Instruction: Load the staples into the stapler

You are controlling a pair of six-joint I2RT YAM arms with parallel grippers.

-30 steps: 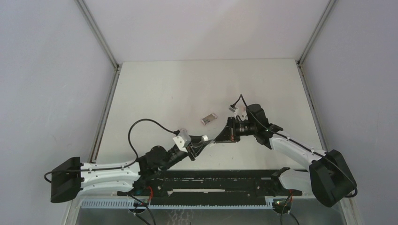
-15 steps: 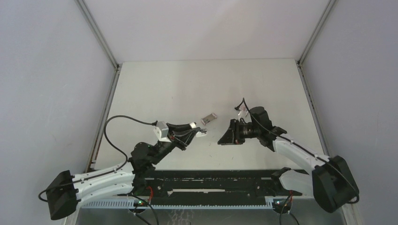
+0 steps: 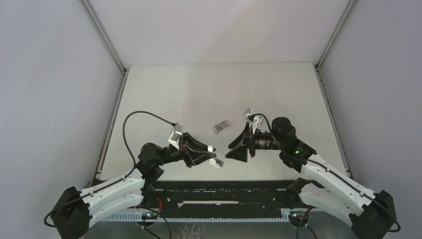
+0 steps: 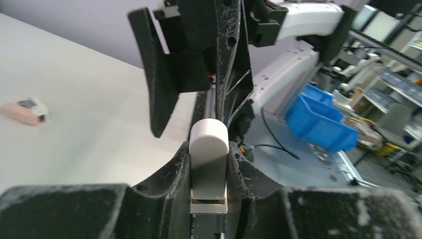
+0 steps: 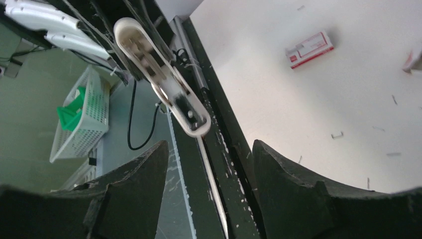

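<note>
The top camera looks down from high behind the arms (image 3: 114,189) over the whole bench (image 3: 209,89). Each wrist camera sits close behind its own jaws, facing the stapler (image 4: 209,164), which all three views share.

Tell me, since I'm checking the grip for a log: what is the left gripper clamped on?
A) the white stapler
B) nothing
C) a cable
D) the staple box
A: in the left wrist view the left gripper pinches the white stapler between its fingers, while the staple box lies away from it.
</note>
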